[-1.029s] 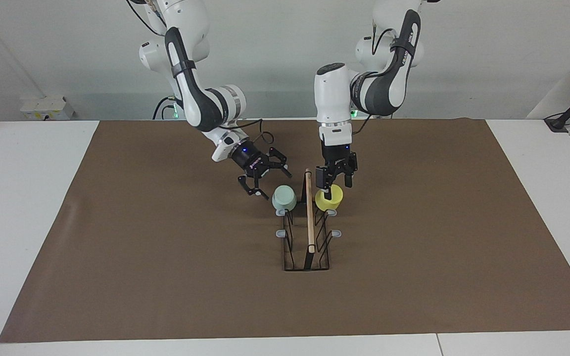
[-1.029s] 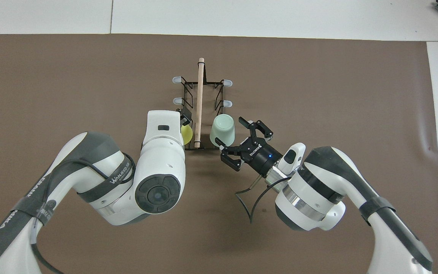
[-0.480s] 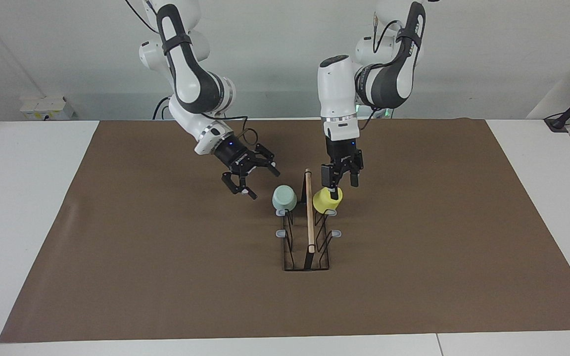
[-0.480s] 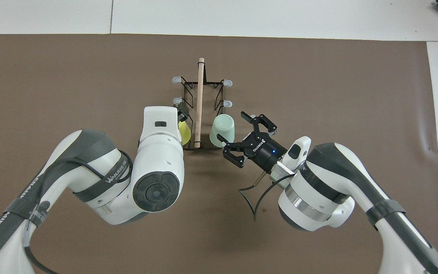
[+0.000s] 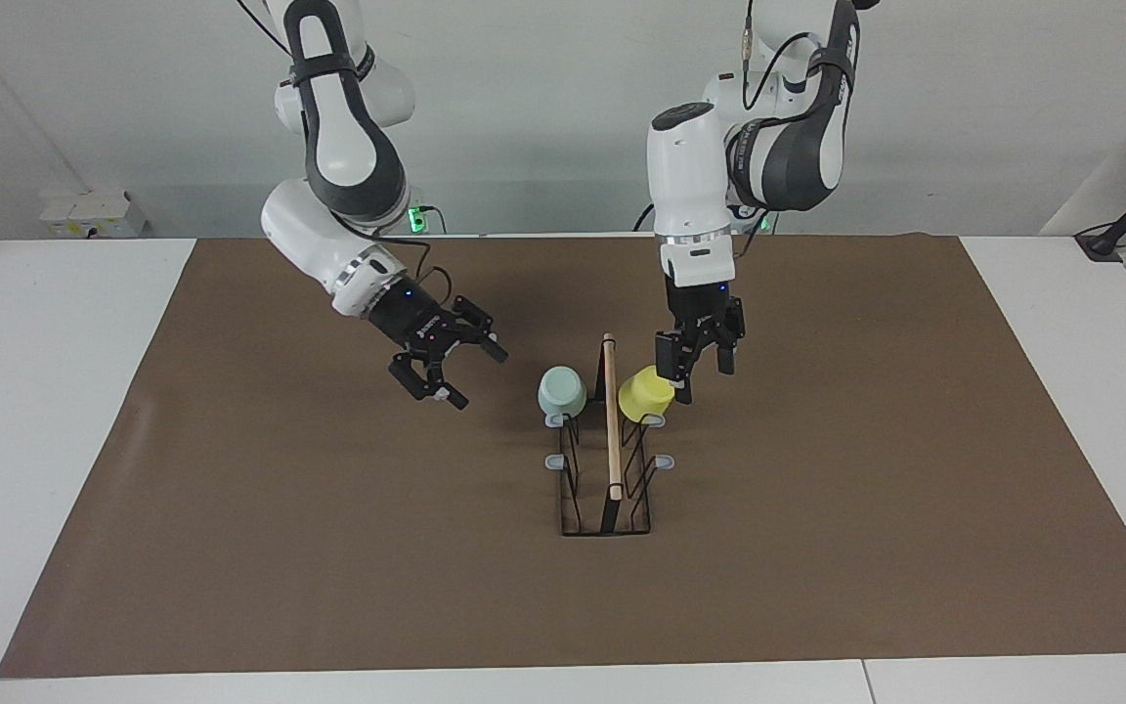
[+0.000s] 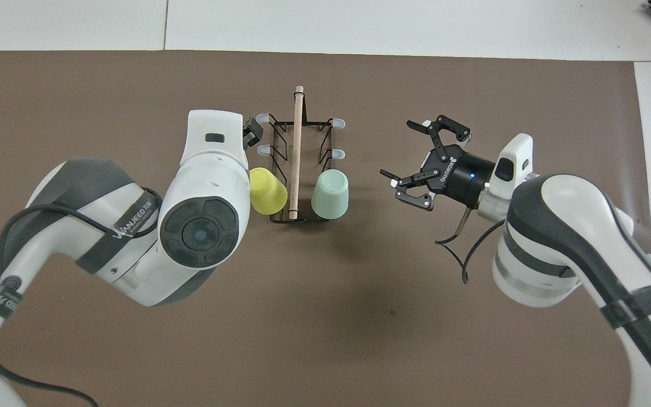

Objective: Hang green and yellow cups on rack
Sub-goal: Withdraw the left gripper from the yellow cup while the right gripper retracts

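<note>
On the rack, at the end nearest the robots, the green cup and yellow cup hang upturned on prongs. The left gripper, open and empty, sits just beside yellow; the right gripper, open and empty, stands well clear. Any sideways drift could knock yellow off.
</note>
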